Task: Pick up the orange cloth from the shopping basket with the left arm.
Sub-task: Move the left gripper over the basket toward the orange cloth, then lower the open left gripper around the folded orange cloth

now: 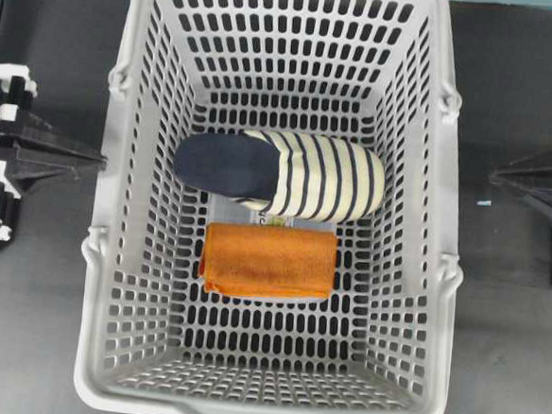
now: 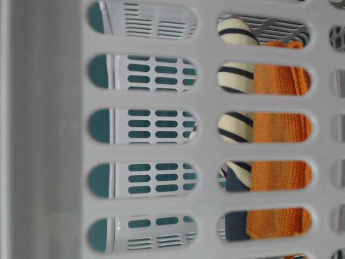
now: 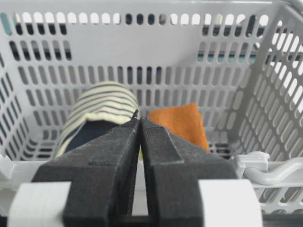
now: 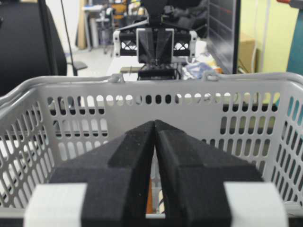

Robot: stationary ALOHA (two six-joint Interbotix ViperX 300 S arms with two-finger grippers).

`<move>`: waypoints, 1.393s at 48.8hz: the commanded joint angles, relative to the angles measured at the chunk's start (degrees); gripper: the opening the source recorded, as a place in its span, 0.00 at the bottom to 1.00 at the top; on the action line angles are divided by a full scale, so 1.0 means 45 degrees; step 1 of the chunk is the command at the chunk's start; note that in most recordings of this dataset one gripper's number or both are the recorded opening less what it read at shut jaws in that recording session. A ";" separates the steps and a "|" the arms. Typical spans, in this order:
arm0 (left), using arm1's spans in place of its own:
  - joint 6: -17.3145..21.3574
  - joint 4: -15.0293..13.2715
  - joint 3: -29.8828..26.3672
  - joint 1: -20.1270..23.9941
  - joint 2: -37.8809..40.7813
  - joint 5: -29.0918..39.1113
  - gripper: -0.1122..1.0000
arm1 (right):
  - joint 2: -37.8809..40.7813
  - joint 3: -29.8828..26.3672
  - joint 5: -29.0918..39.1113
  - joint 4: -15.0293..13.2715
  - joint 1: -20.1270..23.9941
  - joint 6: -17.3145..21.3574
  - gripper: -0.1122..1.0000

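Orange cloth lies flat on the shopping basket floor, long axis running left to right in the overhead view, just beside the striped slipper. Your left gripper waits outside the left wall, clenched and empty; the right gripper is clenched too. Reaching over, you may clip the rim or snag the slipper, they sit so close.
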 commanded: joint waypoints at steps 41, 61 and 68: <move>-0.0859 0.0547 -0.8242 -0.0879 0.4844 1.0000 0.10 | 0.0215 -0.0859 0.2090 0.0254 0.0039 0.0996 0.66; -0.0859 0.0547 -1.1934 -0.1016 0.8945 1.3906 0.11 | 0.0195 -0.0859 0.2090 0.0254 0.0039 0.1016 0.76; -0.0918 0.0547 -1.3184 -0.1094 1.0371 1.4961 0.36 | 0.0195 -0.0859 0.2070 0.0254 0.0039 0.1016 0.76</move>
